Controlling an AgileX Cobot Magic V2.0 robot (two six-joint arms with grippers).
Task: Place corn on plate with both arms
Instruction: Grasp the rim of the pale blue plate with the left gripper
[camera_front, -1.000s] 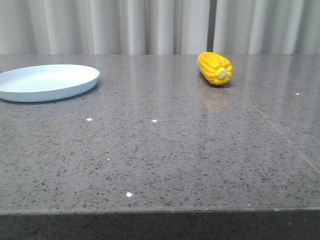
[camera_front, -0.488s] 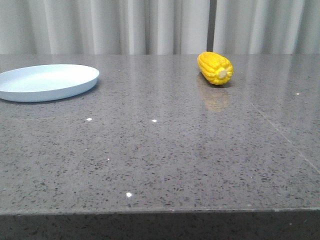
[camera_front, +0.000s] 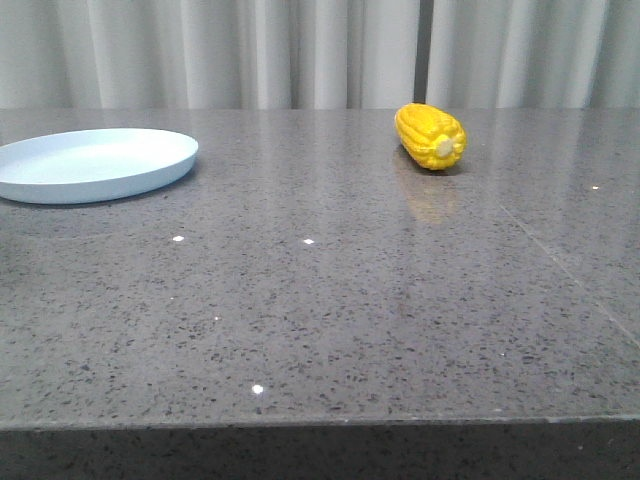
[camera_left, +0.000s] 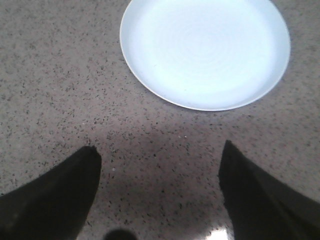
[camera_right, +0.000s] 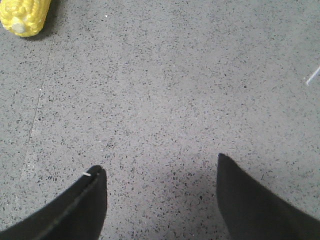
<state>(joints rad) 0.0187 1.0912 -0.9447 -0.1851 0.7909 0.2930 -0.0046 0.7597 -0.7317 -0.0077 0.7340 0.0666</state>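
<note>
The yellow corn lies on its side at the back of the table, right of centre, pale cut end facing forward; the right wrist view catches the corn at its edge. The pale blue plate sits empty at the back left, and the plate fills much of the left wrist view. My left gripper hovers open over bare table just short of the plate. My right gripper is open above bare table, well away from the corn. Neither arm shows in the front view.
The grey speckled stone table has a thin seam running along its right side. White curtains hang behind the table's far edge. The table's front edge runs across the bottom of the front view.
</note>
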